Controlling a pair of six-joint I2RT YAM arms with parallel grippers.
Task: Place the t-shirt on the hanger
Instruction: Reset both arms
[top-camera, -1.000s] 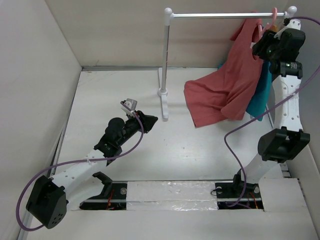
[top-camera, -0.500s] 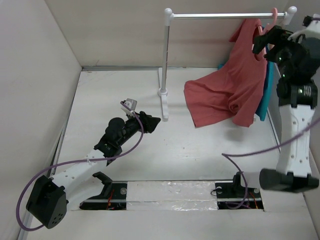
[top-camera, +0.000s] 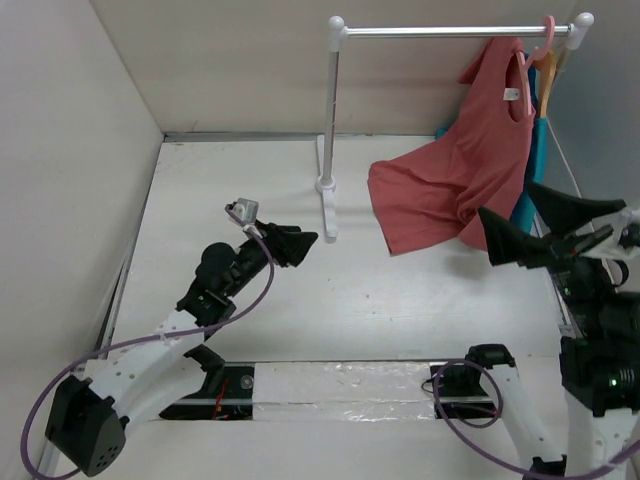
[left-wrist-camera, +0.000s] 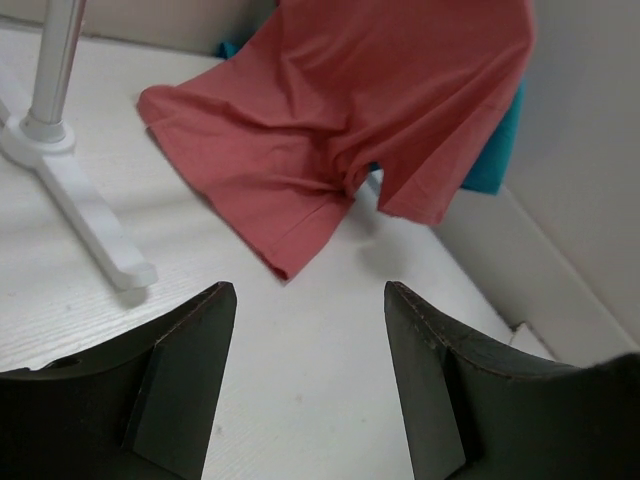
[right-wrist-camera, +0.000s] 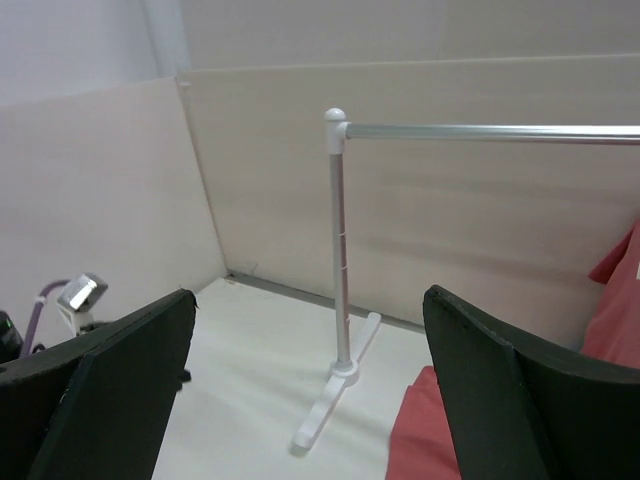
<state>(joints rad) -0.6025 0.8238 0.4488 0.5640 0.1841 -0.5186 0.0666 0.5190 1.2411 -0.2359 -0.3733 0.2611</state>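
Note:
The salmon-red t-shirt (top-camera: 470, 165) hangs on the pink hanger (top-camera: 527, 70), whose hook is over the rail at the far right. The shirt's lower part drapes onto the table. My right gripper (top-camera: 506, 200) is open and empty, raised in front of the shirt's lower right and apart from it. Its wrist view shows a red edge of the shirt (right-wrist-camera: 612, 290) to the right of the open gripper (right-wrist-camera: 310, 300). My left gripper (top-camera: 300, 240) is open and empty, low over the table's middle left. In its wrist view (left-wrist-camera: 310, 300) the shirt (left-wrist-camera: 340, 110) lies ahead.
A white rack (top-camera: 331, 130) with a metal rail (top-camera: 440, 31) stands at the back, its foot (left-wrist-camera: 80, 200) on the table. A teal-blue t-shirt (top-camera: 527, 195) hangs behind the red one. Walls close in the left, back and right.
My right gripper has left the hanger at the rail and swung up and toward the near edge, open. The shirt stays hanging. My left arm has risen slightly.

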